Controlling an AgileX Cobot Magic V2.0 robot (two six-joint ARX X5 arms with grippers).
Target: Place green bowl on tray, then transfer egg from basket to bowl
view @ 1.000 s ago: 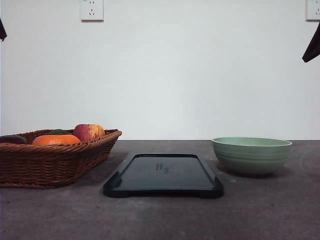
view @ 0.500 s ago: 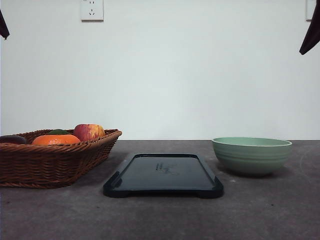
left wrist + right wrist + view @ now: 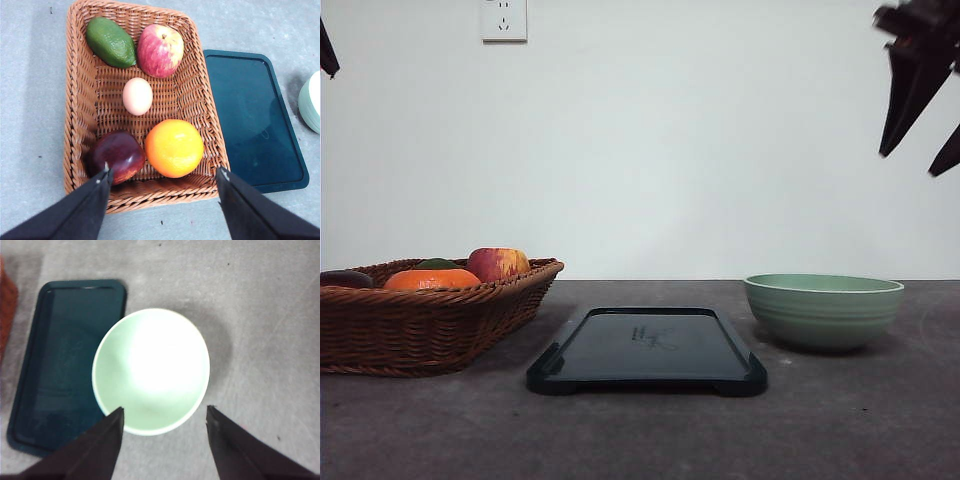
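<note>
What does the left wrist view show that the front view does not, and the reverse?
The left wrist view looks down into the basket and reveals the egg and a dark red fruit beside the orange. The front view alone shows the right gripper high above the green bowl, and a wall socket. Both show the basket, the apple, the orange and the empty tray.

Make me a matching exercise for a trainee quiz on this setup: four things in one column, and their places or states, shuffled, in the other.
Things:
1. egg
2. green bowl
3. tray
4. right gripper

Places or states:
A. bare, between basket and bowl
B. in the basket, among fruit
C. open, above the bowl
D. on the table, right of the tray

Pairs: 1-B, 2-D, 3-A, 4-C
</note>
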